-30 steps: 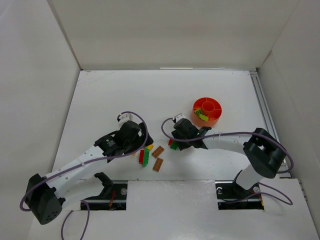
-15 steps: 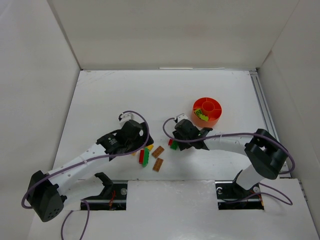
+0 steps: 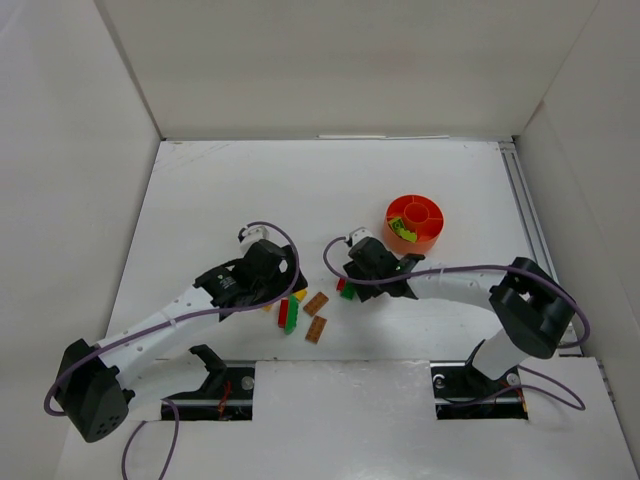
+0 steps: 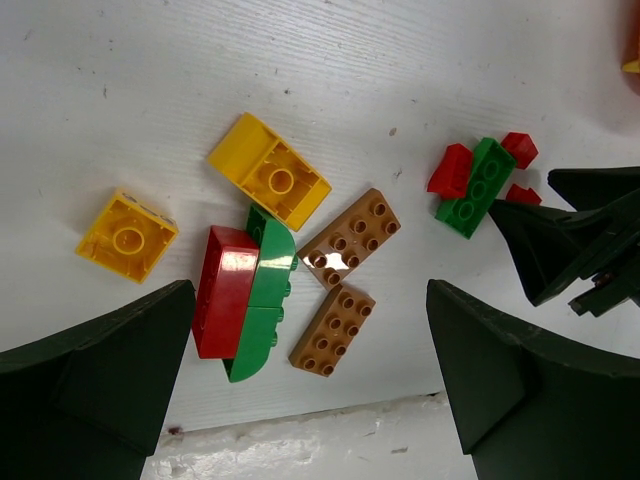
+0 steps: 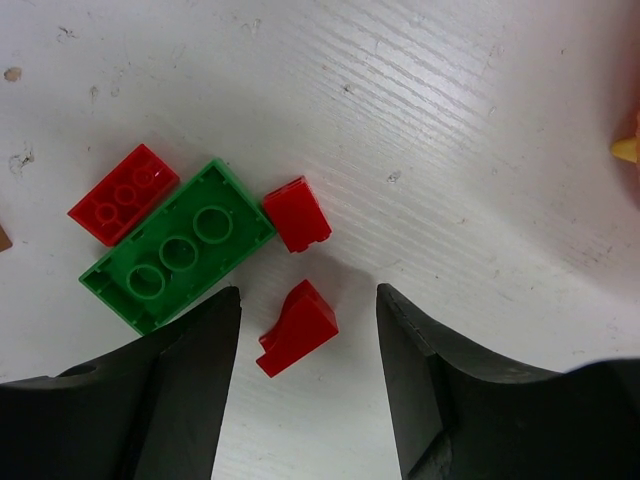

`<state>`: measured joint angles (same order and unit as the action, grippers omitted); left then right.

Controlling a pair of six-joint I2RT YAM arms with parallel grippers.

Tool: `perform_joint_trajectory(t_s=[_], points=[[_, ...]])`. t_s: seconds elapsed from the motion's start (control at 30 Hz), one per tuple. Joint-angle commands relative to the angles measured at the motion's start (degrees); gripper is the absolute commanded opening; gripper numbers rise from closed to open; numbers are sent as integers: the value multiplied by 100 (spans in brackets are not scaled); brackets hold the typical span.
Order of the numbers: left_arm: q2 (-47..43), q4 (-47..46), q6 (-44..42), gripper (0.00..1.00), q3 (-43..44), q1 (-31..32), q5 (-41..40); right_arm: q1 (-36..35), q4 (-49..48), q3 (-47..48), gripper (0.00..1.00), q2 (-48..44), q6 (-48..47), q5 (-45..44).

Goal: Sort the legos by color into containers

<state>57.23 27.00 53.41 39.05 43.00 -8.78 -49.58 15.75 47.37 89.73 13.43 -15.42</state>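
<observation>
My right pincer [image 5: 308, 295] is apart and low, with a small red wedge [image 5: 298, 328] loose between the fingers and bare table [image 5: 480, 150] beyond. A green brick [image 5: 178, 248] lies just beside. The bowl [image 3: 415, 222] sits near, farther out. My right arm reaches inward, bent. My left pincer [image 4: 310, 290] gapes wide over the pile [image 4: 250, 300], perhaps not touching.

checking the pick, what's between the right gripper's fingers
A small red lego lies on the table between the fingers of the open right gripper, shown in the right wrist view.
</observation>
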Motion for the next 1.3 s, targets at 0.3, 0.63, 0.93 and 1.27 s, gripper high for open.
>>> perform_joint_trajectory(t_s=[0.3,0.63,0.93,1.27], points=[[33,103,-76,100,332,-29,-54,-52,-248,448,61,457,169,-409],[34,156,-76,100,384,-29,-54,98,-387,246,40,405,511,-453],[34,156,-76,100,384,-29,-54,343,-582,132,32,300,353,-269],[156,-19,-217,100,542,-29,-1,344,-258,237,19,-491,169,-93]])
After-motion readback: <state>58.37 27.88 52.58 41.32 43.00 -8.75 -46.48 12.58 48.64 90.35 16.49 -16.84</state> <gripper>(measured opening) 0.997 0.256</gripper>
